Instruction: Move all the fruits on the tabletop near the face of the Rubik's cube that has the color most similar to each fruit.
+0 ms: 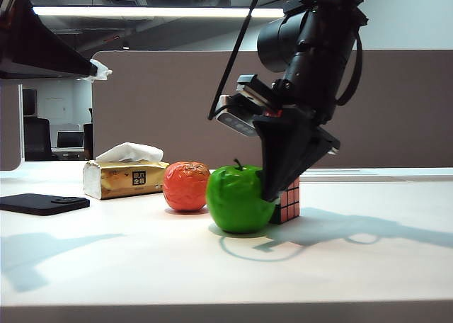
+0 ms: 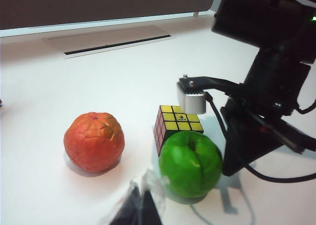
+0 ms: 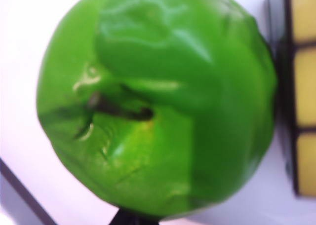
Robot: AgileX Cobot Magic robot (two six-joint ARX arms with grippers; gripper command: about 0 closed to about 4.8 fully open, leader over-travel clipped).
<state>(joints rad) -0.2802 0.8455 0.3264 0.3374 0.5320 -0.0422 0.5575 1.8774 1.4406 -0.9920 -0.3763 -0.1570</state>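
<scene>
the left gripper (image 2: pixel 140 205) hangs high over the table (image 1: pixel 106 259), a blurred tip at the edge of its own view, and i cannot tell whether it is open or shut. ahead of it the orange fruit (image 1: pixel 187 186) sits alone, near but apart from the apple (image 1: pixel 238 199), which rests just beside the cube (image 1: pixel 287 200). the right gripper (image 1: pixel 272 188) is down at the apple's cube side; its wrist camera is filled by green skin and its fingers are hidden, so its state is unreadable too. the apple looks hard, glossy and likely slippery, best pinched across its widest middle. the wrinkled orange fruit should offer more friction at its equator.
</scene>
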